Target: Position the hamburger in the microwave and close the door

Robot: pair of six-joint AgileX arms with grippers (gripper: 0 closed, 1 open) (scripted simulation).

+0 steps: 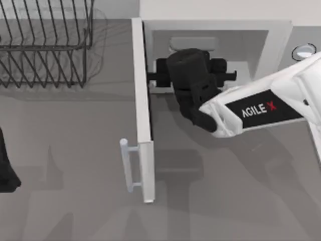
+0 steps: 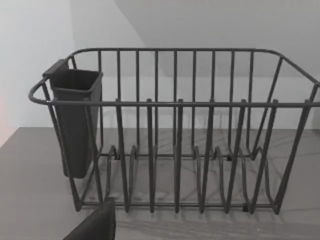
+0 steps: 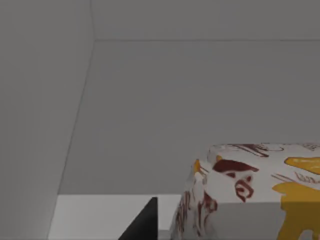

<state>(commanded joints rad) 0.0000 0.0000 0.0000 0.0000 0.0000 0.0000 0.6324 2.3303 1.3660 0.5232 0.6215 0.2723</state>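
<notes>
Right gripper (image 1: 193,75) inside the white boxy microwave (image 1: 281,35); finger state cannot be told.
Lower the white, orange-patched hamburger (image 3: 255,190) onto the cavity floor, clear of the open door (image 1: 143,110).

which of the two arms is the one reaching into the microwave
The right arm: its gripper is inside the microwave cavity. The left gripper sits parked at the table's left edge.

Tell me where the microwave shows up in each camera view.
Top view: microwave upper middle, door open, right end effector reaching into its cavity.
Right wrist view: its grey cavity wall behind the hamburger.
Left wrist view: parked left end effector faces the wire rack.
Shared landmark: wire rack, top view's upper left.
</notes>
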